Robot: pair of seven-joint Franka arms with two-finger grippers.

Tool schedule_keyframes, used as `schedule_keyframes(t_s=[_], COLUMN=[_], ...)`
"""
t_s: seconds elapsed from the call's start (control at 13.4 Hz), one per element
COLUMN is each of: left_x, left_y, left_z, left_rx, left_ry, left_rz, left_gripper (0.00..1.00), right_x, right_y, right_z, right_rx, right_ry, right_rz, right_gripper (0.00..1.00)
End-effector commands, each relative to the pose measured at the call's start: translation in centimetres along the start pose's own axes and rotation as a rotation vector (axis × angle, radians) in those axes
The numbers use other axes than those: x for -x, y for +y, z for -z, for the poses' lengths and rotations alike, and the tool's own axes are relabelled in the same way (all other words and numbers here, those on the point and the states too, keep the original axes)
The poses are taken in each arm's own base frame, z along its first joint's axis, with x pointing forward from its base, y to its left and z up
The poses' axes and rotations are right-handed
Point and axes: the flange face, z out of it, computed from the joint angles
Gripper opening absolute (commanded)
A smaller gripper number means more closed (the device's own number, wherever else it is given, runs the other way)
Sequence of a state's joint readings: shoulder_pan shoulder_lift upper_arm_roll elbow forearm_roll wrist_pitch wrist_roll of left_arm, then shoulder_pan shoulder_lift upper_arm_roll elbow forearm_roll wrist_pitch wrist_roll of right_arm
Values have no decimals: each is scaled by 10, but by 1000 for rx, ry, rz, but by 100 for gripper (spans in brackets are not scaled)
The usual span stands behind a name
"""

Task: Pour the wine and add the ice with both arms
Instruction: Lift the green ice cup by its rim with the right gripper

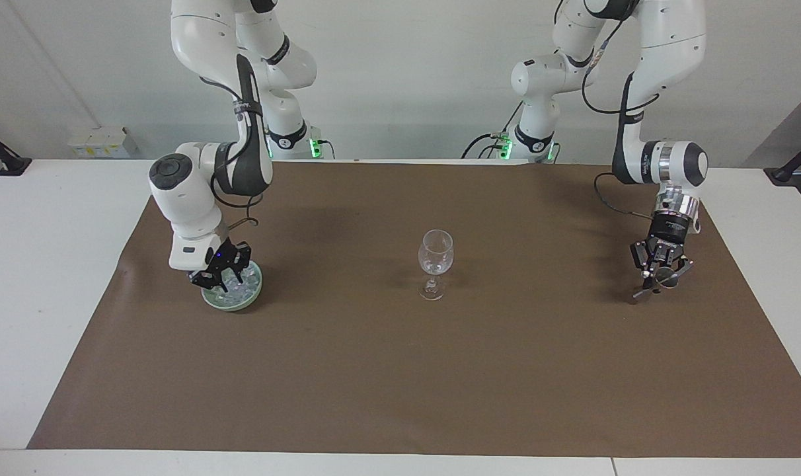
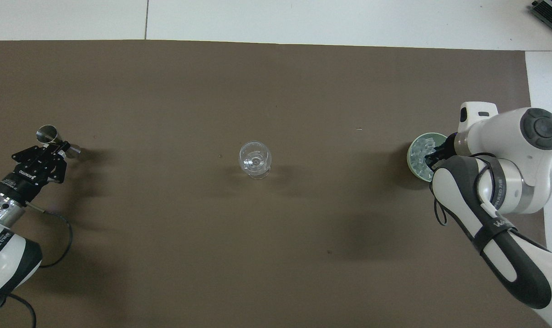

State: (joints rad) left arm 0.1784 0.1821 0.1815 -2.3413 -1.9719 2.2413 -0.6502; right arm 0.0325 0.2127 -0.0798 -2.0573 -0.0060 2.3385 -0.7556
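A clear stemmed wine glass (image 1: 435,261) stands upright in the middle of the brown mat, and also shows in the overhead view (image 2: 255,158). A pale green bowl (image 1: 243,303) holding ice (image 1: 243,285) sits toward the right arm's end. My right gripper (image 1: 220,281) hangs with its tips in the bowl among the ice; in the overhead view (image 2: 430,157) the arm covers part of the bowl (image 2: 412,152). My left gripper (image 1: 658,276) is shut on a metal jigger (image 1: 644,291), held tilted just over the mat at the left arm's end (image 2: 46,133).
The brown mat (image 1: 400,383) covers most of the white table. A small white box (image 1: 100,141) stands off the mat beside the right arm's base.
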Motion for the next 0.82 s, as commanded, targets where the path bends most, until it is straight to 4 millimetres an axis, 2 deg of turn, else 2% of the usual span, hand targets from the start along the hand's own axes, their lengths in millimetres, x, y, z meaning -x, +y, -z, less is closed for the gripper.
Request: schedule_keyframes(t_s=[0.0,0.15,0.37,0.75], left_x=[-1,-5,-4,-8], left_y=[8,9,10,11], left_z=[-5,-6,-8,-10], left_rx=[-4,-4,-5,-4], left_ry=[-28,-26,-26,-21], left_rz=[20,25,21,23], left_gripper=[0,0,0,0], right_x=[1,1,-4,-6], right_y=[5,6,11,7], right_z=[1,3,23,62], right_rx=[-7,-7,-20,-33], right_ry=[20,20,10,1], right_rz=[10,8,-8,-185], right_gripper=[18,12,0,0])
